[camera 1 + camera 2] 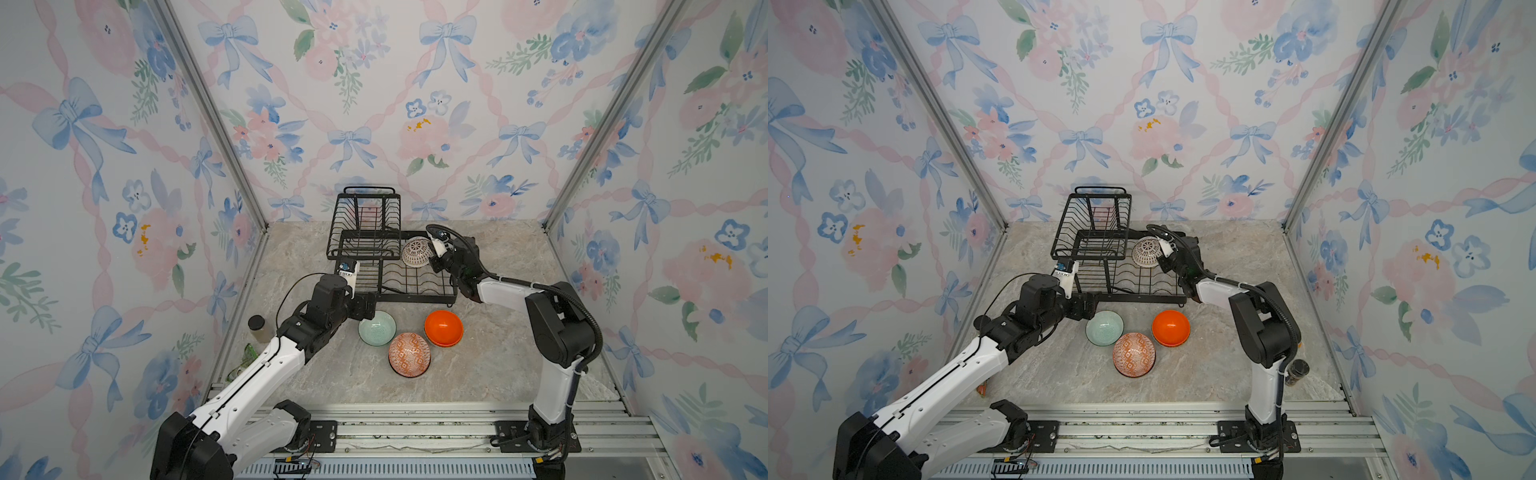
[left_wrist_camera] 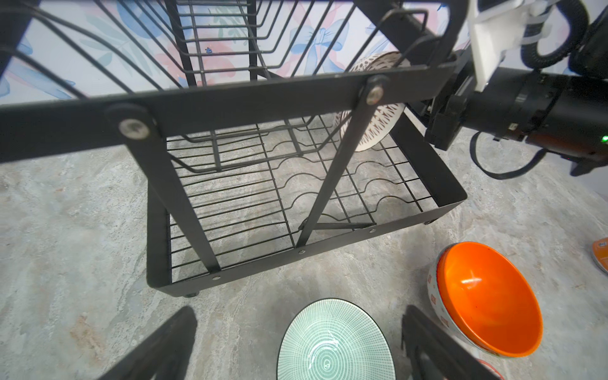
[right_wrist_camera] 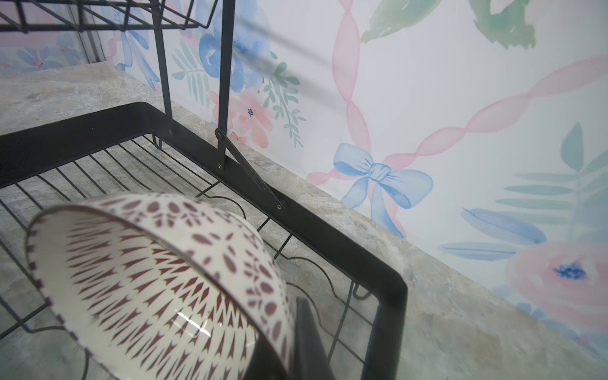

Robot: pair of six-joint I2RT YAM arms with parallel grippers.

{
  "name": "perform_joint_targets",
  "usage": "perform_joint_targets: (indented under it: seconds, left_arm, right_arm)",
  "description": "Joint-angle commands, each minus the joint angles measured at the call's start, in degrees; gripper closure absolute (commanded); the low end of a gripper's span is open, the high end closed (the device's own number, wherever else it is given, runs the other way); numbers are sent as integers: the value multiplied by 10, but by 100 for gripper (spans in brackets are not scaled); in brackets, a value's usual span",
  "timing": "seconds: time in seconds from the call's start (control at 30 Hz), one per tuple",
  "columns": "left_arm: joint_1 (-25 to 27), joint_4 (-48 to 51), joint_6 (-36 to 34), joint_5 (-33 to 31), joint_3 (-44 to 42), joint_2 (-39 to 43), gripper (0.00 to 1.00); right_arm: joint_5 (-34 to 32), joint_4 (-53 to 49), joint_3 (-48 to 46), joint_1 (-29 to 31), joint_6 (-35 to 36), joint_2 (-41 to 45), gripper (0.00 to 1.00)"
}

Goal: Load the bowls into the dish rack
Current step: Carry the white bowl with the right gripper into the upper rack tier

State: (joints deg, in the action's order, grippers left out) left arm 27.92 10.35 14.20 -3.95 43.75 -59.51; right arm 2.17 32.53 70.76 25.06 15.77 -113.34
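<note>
Where we look from
From high up front we look down on the whole table (image 1: 498, 374) in both top views; our wrist cameras sit close, both facing the dish rack (image 2: 230, 100) and the white patterned bowl (image 3: 148, 279).

Walls (image 1: 374, 104) papered with watercolour blue bows, pink ribbons and flowers enclose a grey-beige marbled counter (image 1: 498, 374). Aluminium posts (image 1: 210, 112) mark the back corners; a slotted aluminium rail (image 1: 415, 430) runs along the front edge.
</note>
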Motion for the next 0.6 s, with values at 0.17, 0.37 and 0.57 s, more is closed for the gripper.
perform_joint_targets:
  seconds: [0.17,0.37,0.57]
  left_arm:
    - [-16,-1,-8,15,-11,5,2]
    - [-21,-1,-12,17,-11,10,2]
    - [-24,-1,-13,19,-11,8,2]
  right_arm:
    - [49,33,141,-3,69,-84,100]
    - [6,3,199,6,104,-133,100]
    - [3,-4,230,18,135,-162,100]
